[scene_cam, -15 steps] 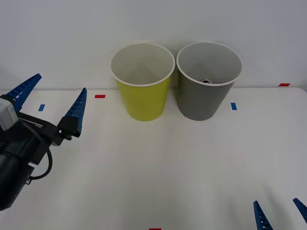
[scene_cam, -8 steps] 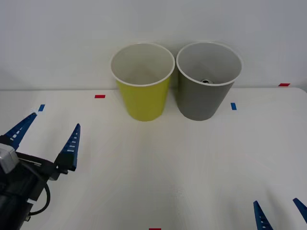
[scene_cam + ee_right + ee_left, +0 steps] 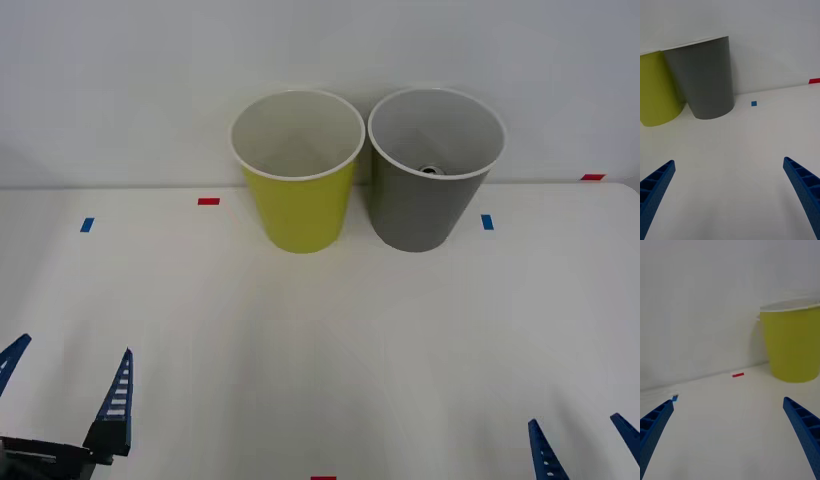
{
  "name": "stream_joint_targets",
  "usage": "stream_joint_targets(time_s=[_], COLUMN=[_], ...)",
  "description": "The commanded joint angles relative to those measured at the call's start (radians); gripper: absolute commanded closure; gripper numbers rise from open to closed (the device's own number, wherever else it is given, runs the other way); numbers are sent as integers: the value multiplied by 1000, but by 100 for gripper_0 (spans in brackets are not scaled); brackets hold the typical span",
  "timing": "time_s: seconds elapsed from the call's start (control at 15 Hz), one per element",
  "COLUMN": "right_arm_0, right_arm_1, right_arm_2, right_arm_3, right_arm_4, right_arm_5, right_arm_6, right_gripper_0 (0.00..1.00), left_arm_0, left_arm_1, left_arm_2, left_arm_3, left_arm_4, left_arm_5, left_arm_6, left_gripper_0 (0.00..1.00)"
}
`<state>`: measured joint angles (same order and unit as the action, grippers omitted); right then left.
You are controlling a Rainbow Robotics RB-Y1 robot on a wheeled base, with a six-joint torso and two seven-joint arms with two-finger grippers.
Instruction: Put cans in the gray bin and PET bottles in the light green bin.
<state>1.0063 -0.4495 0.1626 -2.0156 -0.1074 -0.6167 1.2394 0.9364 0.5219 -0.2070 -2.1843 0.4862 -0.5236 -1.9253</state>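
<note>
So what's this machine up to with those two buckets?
Nothing is being held at this moment. The left gripper hangs open, low at the near left of the white table; the right gripper is open at the near right. At the far edge stand a tall yellow-green plastic bin and a dark gray plastic bin, side by side. Something small and silvery shows inside the gray one, possibly a can top.
</note>
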Motion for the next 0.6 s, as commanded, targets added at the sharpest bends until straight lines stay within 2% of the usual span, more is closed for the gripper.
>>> stream_joint_targets(time_s=[0.07, 0.6], right_arm_0=[0, 0], right_arm_1=[0, 0], right_arm_2=[0, 0], right_arm_3=[0, 0], right_arm_4=[0, 0], right_arm_5=[0, 0], right_arm_6=[0, 0], right_gripper_0=[0, 0], left_arm_0=[45, 87], left_arm_1=[-6, -28], left_arm_2=[-12, -57], left_arm_3=[55, 164], left_arm_4=[-27, -103], left_arm_5=[-42, -161], left_arm_6=[2, 0], left_gripper_0=[0, 0])
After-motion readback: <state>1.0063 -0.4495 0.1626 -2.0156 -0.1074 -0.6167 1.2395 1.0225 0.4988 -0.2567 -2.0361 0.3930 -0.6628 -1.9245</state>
